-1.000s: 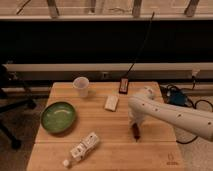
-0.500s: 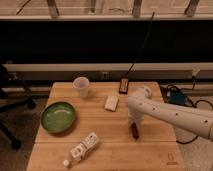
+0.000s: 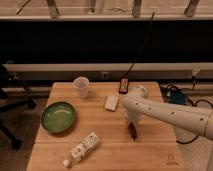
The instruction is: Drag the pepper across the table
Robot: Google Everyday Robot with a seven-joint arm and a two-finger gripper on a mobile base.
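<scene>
Gripper (image 3: 131, 121): at the end of the white arm (image 3: 170, 115), which reaches in from the desk's right side; pointed down over the middle-right of the desk (image 3: 105, 131).
Grip state: nearly closed, holding the pepper.
Pepper (image 3: 133, 131): dark red-brown and elongated, held between the gripper's fingers, its length running toward the front edge.
White rectangular pad (image 3: 111, 102): left of the gripper and farther back, near but apart.
Black-and-red device (image 3: 123, 85): beyond the gripper, close to the back edge, with a thin dark rod rising from it.
White cup (image 3: 81, 86): upright, far-left of the gripper, near the back edge.
Green bowl (image 3: 58, 117): well left of the gripper, close to the left edge.
White bottle (image 3: 82, 149): on its side, near-left of the gripper, toward the front edge.
Logo (image 3: 172, 161): near-right of the gripper, at the front right corner.
Open room, left: a bare strip of wood between pepper and bowl.
Open room, near: bare planks from the pepper to the front edge.
Open room, right: bare wood out to the right edge, partly under the arm.
Office chair (image 3: 10, 100): off the desk, beyond its left edge.
</scene>
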